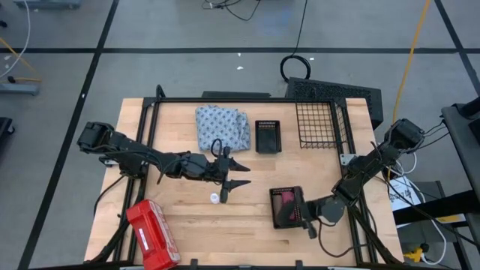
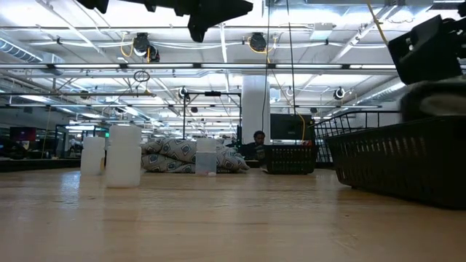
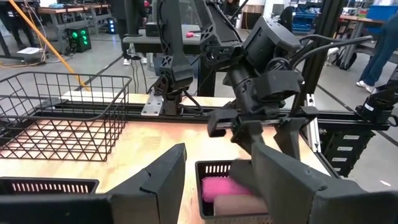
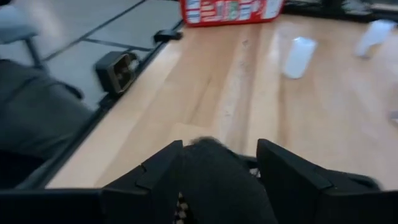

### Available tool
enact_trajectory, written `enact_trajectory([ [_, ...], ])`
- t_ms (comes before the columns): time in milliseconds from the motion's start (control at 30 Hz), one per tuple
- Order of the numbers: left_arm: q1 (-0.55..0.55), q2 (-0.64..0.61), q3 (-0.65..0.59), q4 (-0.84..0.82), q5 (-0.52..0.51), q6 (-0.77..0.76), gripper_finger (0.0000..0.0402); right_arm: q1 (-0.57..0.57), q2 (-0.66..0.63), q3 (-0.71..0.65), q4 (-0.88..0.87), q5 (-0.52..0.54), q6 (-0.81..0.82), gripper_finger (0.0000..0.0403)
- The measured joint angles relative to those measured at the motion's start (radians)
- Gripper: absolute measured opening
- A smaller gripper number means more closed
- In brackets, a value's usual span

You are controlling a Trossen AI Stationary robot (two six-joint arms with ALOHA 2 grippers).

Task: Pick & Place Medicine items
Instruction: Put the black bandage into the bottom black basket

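Item, tabletop (image 1: pixel 187 217): a light wooden surface carrying a blue-white patterned cloth (image 1: pixel 222 126) at about 12 o'clock, a small black basket (image 1: pixel 267 136) just beside it toward 1 o'clock, a wire basket (image 1: pixel 319 124) at 2 o'clock, a red plastic case (image 1: pixel 152 234) at 7 o'clock, and a black tray (image 1: pixel 286 208) at 5 o'clock. Item, left tool (image 1: pixel 238 172): it is hovering near the tabletop's centre with its fingers spread wide and nothing between them. Item, white bottle (image 1: pixel 215 198): it is standing upright at about 6 o'clock of that tool, near it but apart; the low view is showing three such pale bottles (image 2: pixel 124 156) in a row. Item, right tool (image 1: pixel 306 222): it is sitting at the tray's 4 o'clock edge, fingers parted around a dark oblong tube (image 4: pixel 217 171), though whether they are pressing it cannot be told. Item, pink tube (image 3: pixel 221 186): it is lying inside the tray with a brownish one (image 3: pixel 239 204) touching it. Step judged in hand: the right arm is delivering a tube into the tray while the left is holding still well above the tabletop. Next move: the left tool likely needs to descend at 6 o'clock and straddle the bottle before closing.
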Motion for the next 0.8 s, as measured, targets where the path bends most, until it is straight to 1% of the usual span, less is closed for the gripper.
enact_trajectory([
  [67, 0.000, 0.000, 0.000, -0.001, 0.000, 0.000, 0.0191, 0.000, 0.000, 0.000, 0.000, -0.035, 0.026, 0.0191],
  [200, 0.000, 0.000, 0.000, -0.001, 0.000, 0.000, 0.0191, 0.000, 0.000, 0.000, 0.000, -0.059, 0.077, 0.0188],
  [400, 0.000, 0.000, 0.000, -0.001, 0.000, 0.000, 0.0191, 0.000, 0.000, 0.000, 0.001, -0.059, 0.127, 0.0187],
  [500, 0.000, 0.000, 0.000, -0.001, 0.000, 0.000, 0.0191, 0.001, -0.009, 0.000, 0.043, -0.061, 0.157, 0.0185],
  [600, 0.000, 0.000, 0.000, -0.001, 0.000, 0.000, 0.0191, 0.000, -0.048, 0.000, 0.137, -0.122, 0.139, 0.0185],
  [700, 0.000, 0.000, 0.000, -0.001, 0.000, 0.000, 0.0191, 0.000, -0.083, 0.000, 0.295, -0.214, 0.075, 0.0184],
  [800, 0.000, 0.000, 0.000, -0.001, 0.000, 0.000, 0.0191, 0.001, -0.090, 0.000, 0.470, -0.217, -0.039, 0.0183],
])
